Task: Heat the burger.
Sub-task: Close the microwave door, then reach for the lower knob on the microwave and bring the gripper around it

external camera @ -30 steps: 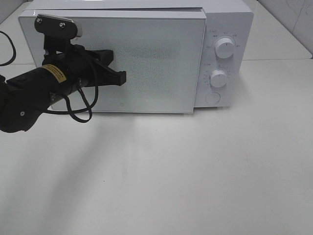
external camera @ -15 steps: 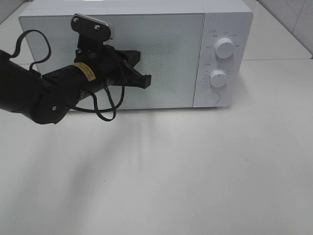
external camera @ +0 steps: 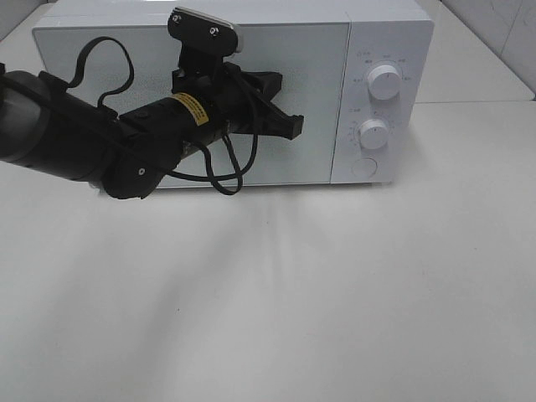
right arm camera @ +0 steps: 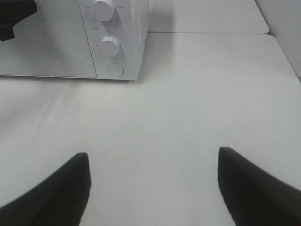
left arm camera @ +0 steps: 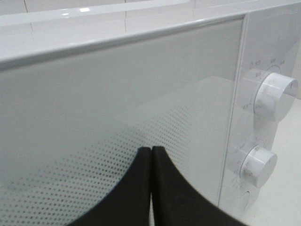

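The burger is out of view; the white microwave (external camera: 390,33) has its frosted door (external camera: 314,92) flush with the body, and nothing shows through it. My left gripper (external camera: 293,127) is shut with nothing between its fingers, its tips at the door's right half, near the dials. In the left wrist view the two black fingertips (left arm camera: 151,151) meet right against the door (left arm camera: 94,94). My right gripper (right arm camera: 153,162) stands open over bare table, a short way in front of the microwave (right arm camera: 117,42) and to its right, holding nothing.
The microwave's panel carries an upper dial (external camera: 384,81), a lower dial (external camera: 374,133) and a round button (external camera: 363,167). A white table (external camera: 335,293) spreads in front. The left arm's cable (external camera: 222,180) hangs in a loop before the door.
The door, ajar a second ago, now lies flush with the body. My left gripper has slid right along it, staying shut. The right gripper has not moved.
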